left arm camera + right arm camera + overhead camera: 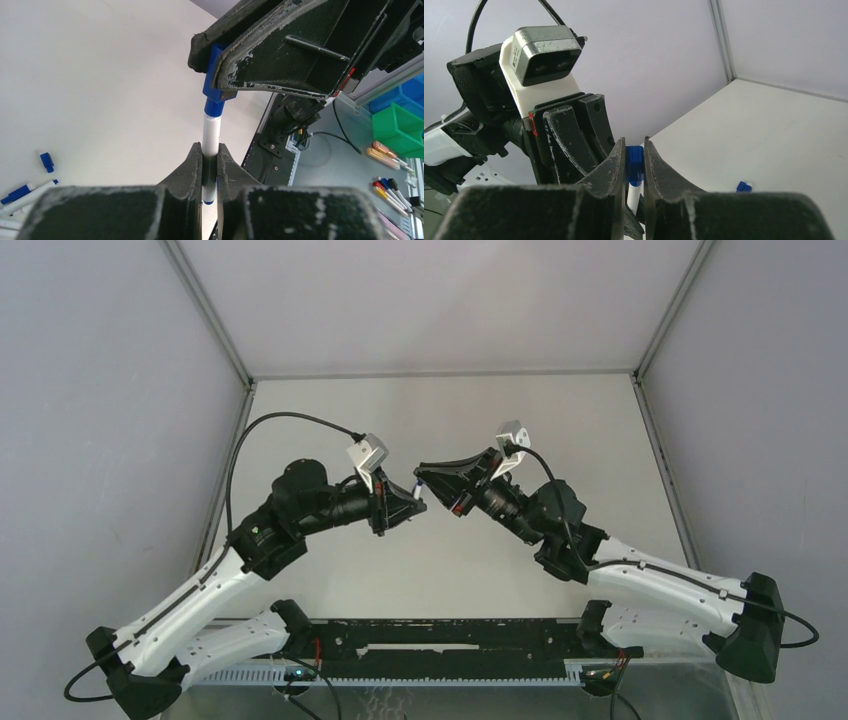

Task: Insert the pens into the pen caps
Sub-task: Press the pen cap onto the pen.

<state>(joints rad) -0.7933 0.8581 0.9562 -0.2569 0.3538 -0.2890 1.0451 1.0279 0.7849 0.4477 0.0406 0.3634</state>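
Pen (211, 132) and cap (214, 85) held in mid-air above the matte white table (450, 420), between the two arms. The pen is a slim, smooth white cylinder with a blue collar at its upper end. Its long axis runs straight up the left wrist view, collar end pointing into the cap's mouth. The cap is glossy dark blue plastic, short, with a squared clip side; whether the pen is fully seated in it cannot be told. The left gripper (208, 152) is clamped on the pen's lower barrel, and the right gripper (634, 150) is clamped on the cap. Both sets of fingers (280, 55) are black, ribbed and wedge-shaped, with edges scuffed grey. On the table a loose cap (46, 161) lies apart from the other pens (27, 192), white with blue ends
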